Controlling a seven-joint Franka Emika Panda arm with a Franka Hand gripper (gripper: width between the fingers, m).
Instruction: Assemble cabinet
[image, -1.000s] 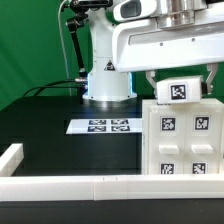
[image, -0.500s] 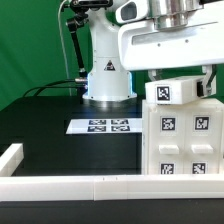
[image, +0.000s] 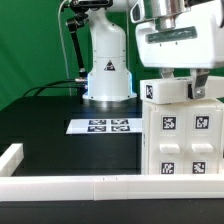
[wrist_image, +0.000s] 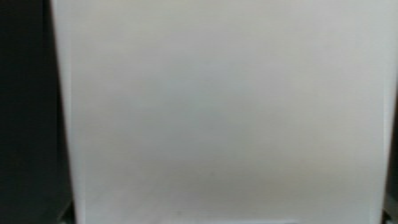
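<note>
The cabinet (image: 186, 140), a large white box with several square tags on its front, stands at the exterior view's right on the black table. A small white top block (image: 172, 91) with a tag on its left corner sits on top of it. My gripper (image: 176, 88) reaches down from above. Its dark fingers (image: 204, 85) flank the block and the jaws stand closed on it. The wrist view is filled by a plain white surface (wrist_image: 222, 110) at very close range, and no fingers show there.
The marker board (image: 100, 126) lies flat mid-table, left of the cabinet. A low white border rail (image: 70, 184) runs along the front edge with a raised corner (image: 12, 153) at the left. The arm's white base (image: 108, 80) stands behind.
The gripper and the top block have turned. The block's tag has moved from the middle of its front to its left corner. The cabinet stays put.
</note>
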